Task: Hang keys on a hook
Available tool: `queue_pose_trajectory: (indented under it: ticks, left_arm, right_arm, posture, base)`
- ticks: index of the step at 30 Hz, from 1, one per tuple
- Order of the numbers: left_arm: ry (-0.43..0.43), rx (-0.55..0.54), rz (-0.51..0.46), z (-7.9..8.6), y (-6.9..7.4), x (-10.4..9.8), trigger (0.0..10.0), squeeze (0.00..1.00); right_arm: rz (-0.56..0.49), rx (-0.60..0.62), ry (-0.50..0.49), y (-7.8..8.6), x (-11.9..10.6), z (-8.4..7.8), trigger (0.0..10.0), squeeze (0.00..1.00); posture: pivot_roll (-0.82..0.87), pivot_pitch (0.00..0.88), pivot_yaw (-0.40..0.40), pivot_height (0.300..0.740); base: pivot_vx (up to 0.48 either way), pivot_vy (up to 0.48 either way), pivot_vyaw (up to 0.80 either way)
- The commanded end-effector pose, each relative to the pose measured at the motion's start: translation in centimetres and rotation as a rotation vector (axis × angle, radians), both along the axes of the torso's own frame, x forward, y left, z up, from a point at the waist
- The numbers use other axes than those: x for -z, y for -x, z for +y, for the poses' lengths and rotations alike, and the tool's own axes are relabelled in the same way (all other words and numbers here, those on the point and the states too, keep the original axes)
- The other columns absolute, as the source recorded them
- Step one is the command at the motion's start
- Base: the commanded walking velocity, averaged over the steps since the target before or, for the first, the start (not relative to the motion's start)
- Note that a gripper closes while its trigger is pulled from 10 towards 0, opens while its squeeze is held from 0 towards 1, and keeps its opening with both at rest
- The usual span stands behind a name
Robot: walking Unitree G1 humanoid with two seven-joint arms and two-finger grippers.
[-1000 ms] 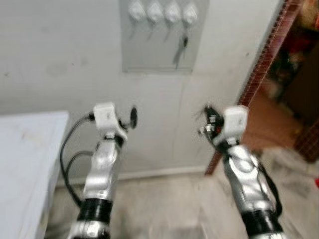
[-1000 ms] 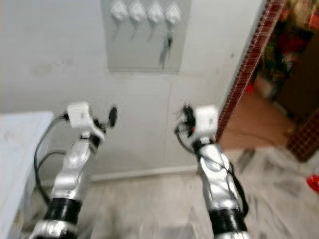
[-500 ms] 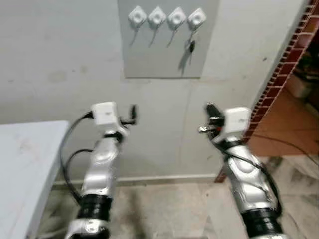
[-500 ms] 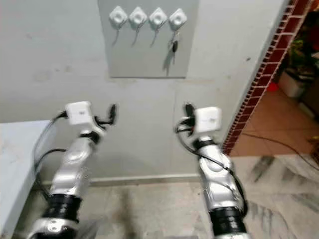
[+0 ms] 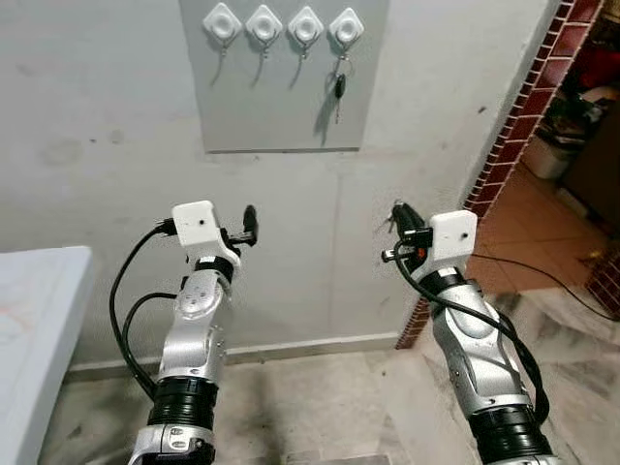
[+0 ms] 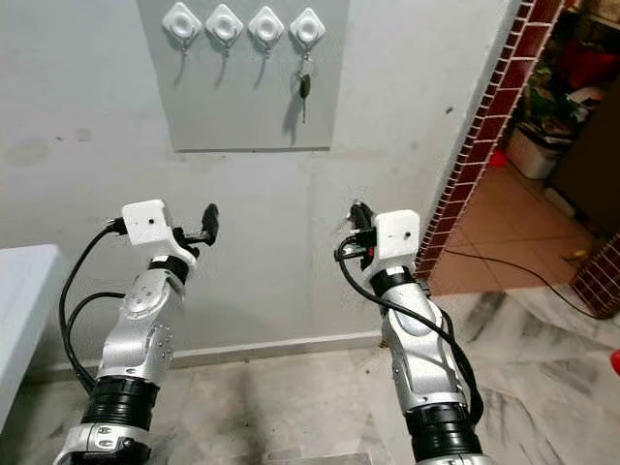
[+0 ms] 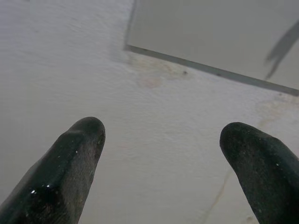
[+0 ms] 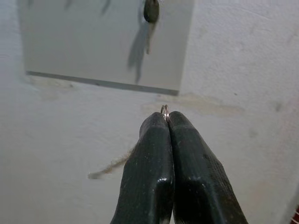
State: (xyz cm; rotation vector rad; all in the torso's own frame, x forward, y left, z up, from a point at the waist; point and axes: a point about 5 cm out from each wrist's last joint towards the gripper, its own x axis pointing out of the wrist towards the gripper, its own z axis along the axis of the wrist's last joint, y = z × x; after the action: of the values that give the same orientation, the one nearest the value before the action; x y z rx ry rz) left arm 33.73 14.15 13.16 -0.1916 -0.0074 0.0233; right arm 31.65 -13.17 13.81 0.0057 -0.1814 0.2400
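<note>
- A pale plaster wall [image 5: 107, 126] faces the robot, with a grey panel [image 5: 281, 107] fixed flat on it, high up.
- Four white diamond-shaped hooks sit in a row along the panel's top edge; the first hook [image 5: 222, 19] is at the panel's left end and the fourth hook [image 5: 346, 25] is at its right end.
- A dark-headed key [image 5: 338, 89] hangs from the fourth hook, against the panel's right side. The other three hooks carry nothing.
- The right end effector [image 8: 167, 122] is raised in front of the wall below the panel's lower right corner, apart from the wall. Its two black fingers [image 8: 149, 158] are pressed together, and a thin metal ring [image 8: 165, 111] pokes out from between their tips.
- More keys hang from that ring.
- In the head views the right end effector [image 5: 399, 215] sits just ahead of its white wrist block.
- The left end effector [image 7: 163, 135] is held up at about the same height, below the panel's lower left corner. Its fingers [image 7: 70, 158] are spread wide apart and hold nothing.
- In the head views the left end effector [image 5: 249, 221] points at the wall.
- A white tabletop [image 5: 34, 310] has its corner at the robot's left.
- To the right, a red brick edge [image 5: 523, 107] ends the wall, with a tiled floor [image 5: 542, 242] behind it.
</note>
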Motion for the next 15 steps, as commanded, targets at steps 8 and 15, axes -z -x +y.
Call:
queue_pose_trajectory:
  ticks: [8, 15]
  left_arm:
    - [0.003, 0.004, 0.005, -0.32, -0.18, -0.15, 10.0, 0.00]
    - [0.004, 0.005, 0.005, -0.32, -0.28, -0.20, 10.0, 0.00]
  right_arm:
    - [-0.010, 0.027, 0.005, -0.24, -0.42, -0.58, 10.0, 0.00]
    - [-0.011, 0.032, 0.005, -0.23, -0.42, -0.66, 10.0, 0.00]
  posture:
    - [-0.01, 0.000, -0.037, 0.740]
    - [-0.01, 0.000, -0.035, 0.740]
  base:
    - [0.000, 0.000, 0.00]
    - [0.000, 0.000, 0.00]
